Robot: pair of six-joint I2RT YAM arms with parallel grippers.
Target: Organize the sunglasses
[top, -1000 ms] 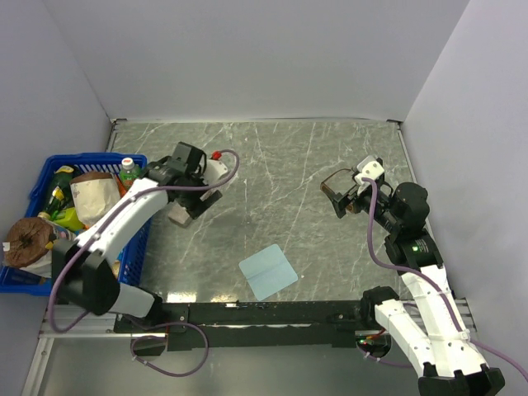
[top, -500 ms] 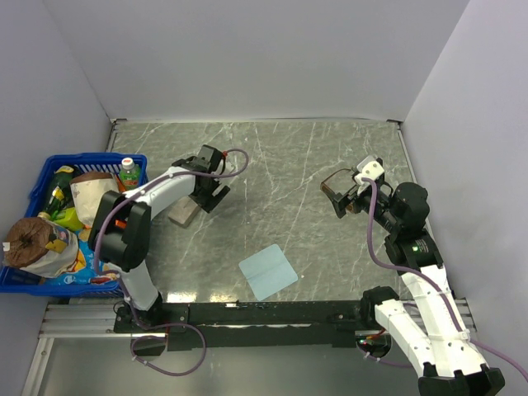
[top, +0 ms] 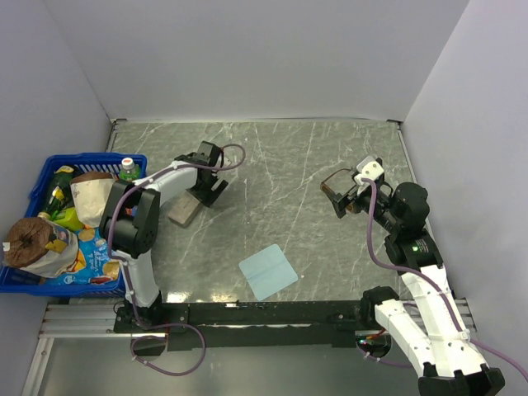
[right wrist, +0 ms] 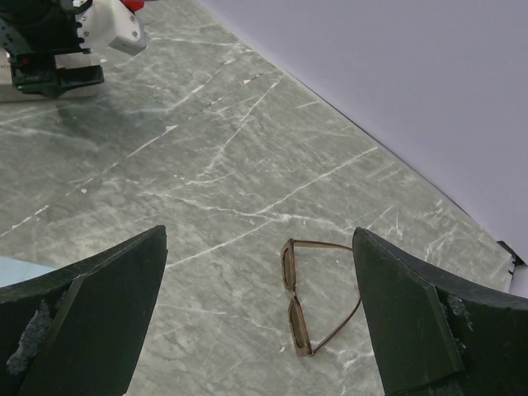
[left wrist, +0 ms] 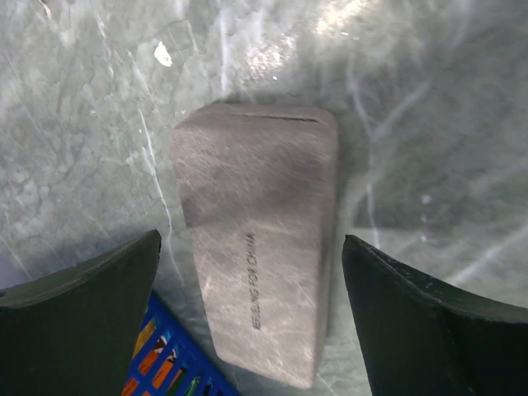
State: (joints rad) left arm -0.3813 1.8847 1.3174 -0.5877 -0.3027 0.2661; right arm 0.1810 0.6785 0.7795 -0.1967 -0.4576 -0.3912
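The left arm has come down since a second ago, its end effector point(left wrist: 252, 323) now over the closed grey-brown case point(left wrist: 256, 231), fingers wide apart. The sunglasses point(right wrist: 298, 324) lie unfolded on the counter point(right wrist: 206, 165) below the right end effector point(right wrist: 257, 318), between its spread fingers and untouched.

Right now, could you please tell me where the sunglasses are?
The sunglasses lie unfolded on the right half of the marble table, just ahead of the open right gripper. The right wrist view frames them between its fingers, untouched.
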